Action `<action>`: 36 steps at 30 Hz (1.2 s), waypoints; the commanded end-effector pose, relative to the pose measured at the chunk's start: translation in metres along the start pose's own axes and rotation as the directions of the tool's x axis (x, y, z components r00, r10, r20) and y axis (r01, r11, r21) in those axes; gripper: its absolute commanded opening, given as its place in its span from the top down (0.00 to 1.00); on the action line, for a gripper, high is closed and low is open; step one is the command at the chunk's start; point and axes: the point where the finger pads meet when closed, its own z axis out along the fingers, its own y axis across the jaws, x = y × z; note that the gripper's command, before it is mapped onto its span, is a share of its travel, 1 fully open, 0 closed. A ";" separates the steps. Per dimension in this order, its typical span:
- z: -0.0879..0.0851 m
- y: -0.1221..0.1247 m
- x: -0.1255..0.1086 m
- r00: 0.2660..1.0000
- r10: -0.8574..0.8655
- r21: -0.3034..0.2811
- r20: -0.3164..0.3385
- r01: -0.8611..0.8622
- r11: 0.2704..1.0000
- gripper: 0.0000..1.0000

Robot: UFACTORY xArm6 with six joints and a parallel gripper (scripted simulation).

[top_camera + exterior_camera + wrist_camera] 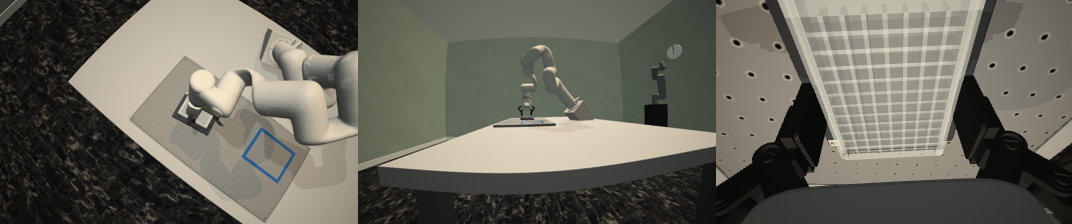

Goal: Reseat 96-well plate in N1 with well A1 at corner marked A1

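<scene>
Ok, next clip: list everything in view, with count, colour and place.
Well plate: one, clear, over the nest, clamped by its long sides.
Nest: one, dark, on the deck's left part.
Deck: one, grey, dotted with holes, on the table.
Taped outline: one, blue, right part of the deck.
Table: one, beige.
Clock: one, white, right wall.
Second arm: one, grey, on a black stand.
Arm: one, white.
Gripper: one, black, shut on the plate.
</scene>
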 end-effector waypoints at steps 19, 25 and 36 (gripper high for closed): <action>0.002 0.001 0.000 1.000 -0.001 -0.002 0.002 0.001 1.000 1.00; 0.003 0.001 0.000 1.000 -0.001 -0.002 0.002 0.001 1.000 1.00; 0.005 0.001 0.000 1.000 -0.001 -0.002 0.002 0.001 1.000 1.00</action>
